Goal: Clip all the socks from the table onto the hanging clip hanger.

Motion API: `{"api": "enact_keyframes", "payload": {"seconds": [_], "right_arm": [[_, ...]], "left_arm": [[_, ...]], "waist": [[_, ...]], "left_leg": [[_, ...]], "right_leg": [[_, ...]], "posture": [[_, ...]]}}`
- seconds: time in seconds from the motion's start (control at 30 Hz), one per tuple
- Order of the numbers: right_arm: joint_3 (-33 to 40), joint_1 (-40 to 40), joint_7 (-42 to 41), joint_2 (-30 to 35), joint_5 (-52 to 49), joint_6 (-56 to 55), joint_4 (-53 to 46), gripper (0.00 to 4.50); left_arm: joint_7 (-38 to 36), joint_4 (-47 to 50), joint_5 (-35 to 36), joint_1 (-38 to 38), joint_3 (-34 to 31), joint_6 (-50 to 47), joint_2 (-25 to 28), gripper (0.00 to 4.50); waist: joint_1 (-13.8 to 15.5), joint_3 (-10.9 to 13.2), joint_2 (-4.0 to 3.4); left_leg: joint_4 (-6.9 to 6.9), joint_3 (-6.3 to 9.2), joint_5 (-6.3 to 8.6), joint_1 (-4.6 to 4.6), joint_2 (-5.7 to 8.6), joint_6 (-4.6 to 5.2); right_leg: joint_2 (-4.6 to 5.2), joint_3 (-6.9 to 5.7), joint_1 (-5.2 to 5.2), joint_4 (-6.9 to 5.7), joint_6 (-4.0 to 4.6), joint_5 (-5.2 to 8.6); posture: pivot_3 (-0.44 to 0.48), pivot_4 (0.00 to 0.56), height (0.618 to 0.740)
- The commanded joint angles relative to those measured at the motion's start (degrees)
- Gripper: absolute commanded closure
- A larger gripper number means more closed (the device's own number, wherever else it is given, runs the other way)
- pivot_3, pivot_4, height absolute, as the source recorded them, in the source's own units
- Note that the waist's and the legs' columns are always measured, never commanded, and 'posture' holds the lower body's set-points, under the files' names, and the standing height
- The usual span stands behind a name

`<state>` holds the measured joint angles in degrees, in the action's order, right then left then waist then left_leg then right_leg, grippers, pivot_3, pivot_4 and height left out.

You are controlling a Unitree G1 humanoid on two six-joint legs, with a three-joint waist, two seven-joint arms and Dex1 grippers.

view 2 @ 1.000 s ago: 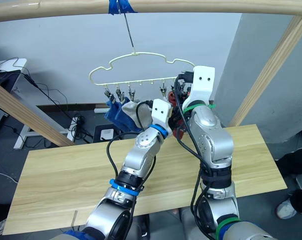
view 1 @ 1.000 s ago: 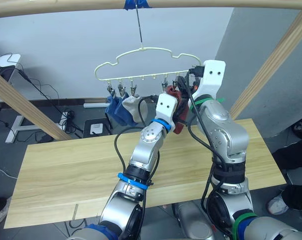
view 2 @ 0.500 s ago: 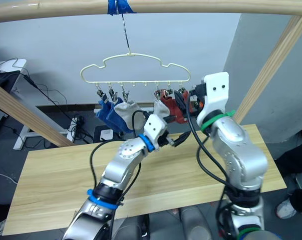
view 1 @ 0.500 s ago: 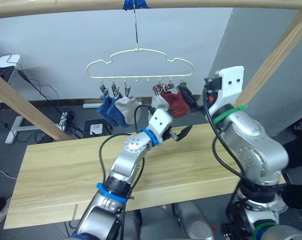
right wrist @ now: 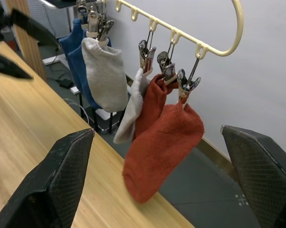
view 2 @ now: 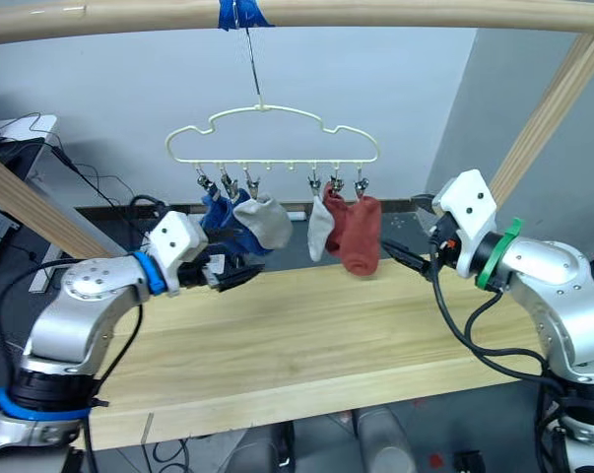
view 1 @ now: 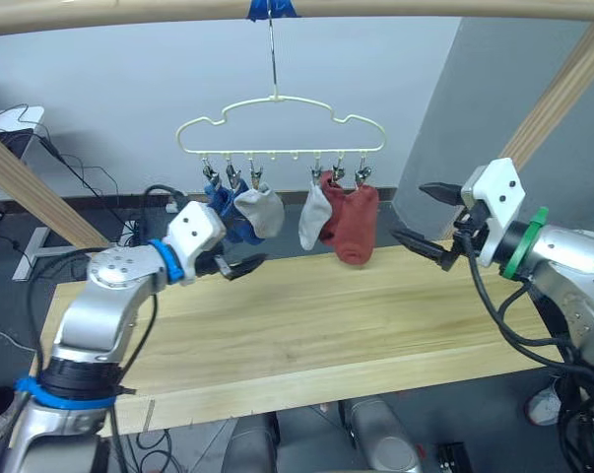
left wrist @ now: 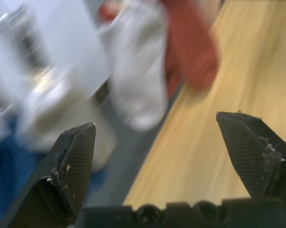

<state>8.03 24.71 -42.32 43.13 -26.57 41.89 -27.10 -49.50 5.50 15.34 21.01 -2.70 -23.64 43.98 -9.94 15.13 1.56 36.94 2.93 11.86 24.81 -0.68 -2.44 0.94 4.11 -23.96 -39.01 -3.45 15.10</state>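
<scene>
Both grippers, left point(view 1: 245, 263) and right point(view 1: 422, 217), are hanging wide open and empty while the clip hanger point(view 1: 281, 124) is holding all six socks point(view 1: 352, 222), blue ones half hidden.

silver arms, black cables; white wrist blocks; blue band left, green band right; black textured fingers point(right wrist: 69, 178).

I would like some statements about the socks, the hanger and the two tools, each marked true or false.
1. Six socks hang from the clip hanger. True.
2. A blue sock lies on the table. False: the blue socks hang at the hanger's left end.
3. The right tool is open and holds nothing. True.
4. The left tool is shut on a grey sock. False: it is open and holds nothing.
5. The two rust-red socks hang at the hanger's right end. True.
</scene>
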Motion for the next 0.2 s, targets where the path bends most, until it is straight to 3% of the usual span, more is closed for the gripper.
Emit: {"api": "enact_keyframes", "payload": {"seconds": [0.03,0.2], "right_arm": [[2.08,0.08,-3.10,1.96,-0.67,-3.67,1.60,0.00],[0.93,0.79,-3.91,2.05,0.46,-6.79,5.24,0.00]], "left_arm": [[-1.64,-3.37,0.48,1.04,-3.47,2.13,2.31,0.02],[-1.29,-8.78,0.60,3.18,-4.86,3.15,2.20,0.02]], "waist": [[0.51,0.00,0.00],[1.77,-0.01,0.01]], "left_leg": [[0.00,0.00,0.00,0.00,0.00,0.00],[0.03,-0.03,0.00,0.01,0.01,-0.01]], "right_leg": [[0.00,0.00,-0.01,0.00,0.03,-0.02],[0.04,-0.01,-0.01,-0.01,0.15,-0.09]], "posture": [[-0.153,0.168,0.740],[-0.143,0.169,0.740]]}}
